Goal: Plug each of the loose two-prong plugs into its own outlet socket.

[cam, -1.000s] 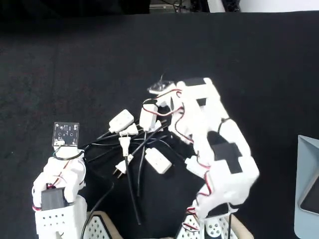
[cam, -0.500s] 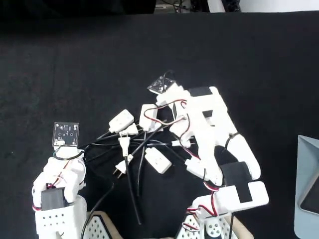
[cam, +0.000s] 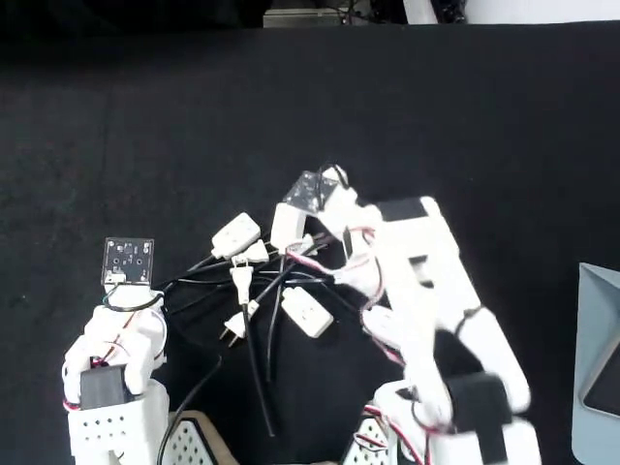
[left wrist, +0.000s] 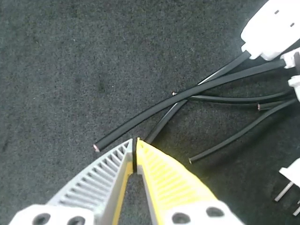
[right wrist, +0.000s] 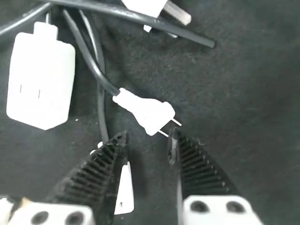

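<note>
The left arm (cam: 111,349) sits at about 7 o'clock on the black table (cam: 484,116). Its left claw (left wrist: 135,154) is squeezed tight and holds nothing. Its tips are by some loose black wires (left wrist: 187,93). From 5 o'clock, the right claw (right wrist: 147,138) is open a little way. A white two-prong plug (right wrist: 147,112) lies just at its tips, near a white socket (right wrist: 40,86).

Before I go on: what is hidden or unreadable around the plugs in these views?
- High view: the right arm covers the small white two-prong plug lying at the open right gripper.
- Right wrist view: a second white plug is cut off by the edge.
- Left wrist view: bare metal prongs show; the edge cuts off their plug body.
</note>
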You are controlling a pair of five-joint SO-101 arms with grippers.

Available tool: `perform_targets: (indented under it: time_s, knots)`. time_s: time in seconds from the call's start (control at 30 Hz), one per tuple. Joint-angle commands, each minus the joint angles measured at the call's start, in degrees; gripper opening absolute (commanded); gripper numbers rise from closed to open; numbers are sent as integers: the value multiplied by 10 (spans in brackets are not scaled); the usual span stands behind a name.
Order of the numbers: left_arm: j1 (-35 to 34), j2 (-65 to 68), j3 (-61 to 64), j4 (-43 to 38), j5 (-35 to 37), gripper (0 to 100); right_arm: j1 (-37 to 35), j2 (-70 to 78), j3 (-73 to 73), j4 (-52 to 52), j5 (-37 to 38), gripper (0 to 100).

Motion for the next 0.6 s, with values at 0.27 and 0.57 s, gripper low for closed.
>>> perform_targets:
  time_s: [0.27,0.57]
  knots:
    - [-2,-3,-6,-13,-4,30,-25,40,52,-129,9,139]
    - [-2,-3,-6,-13,-4,30,-25,142,-3,-130,10,104]
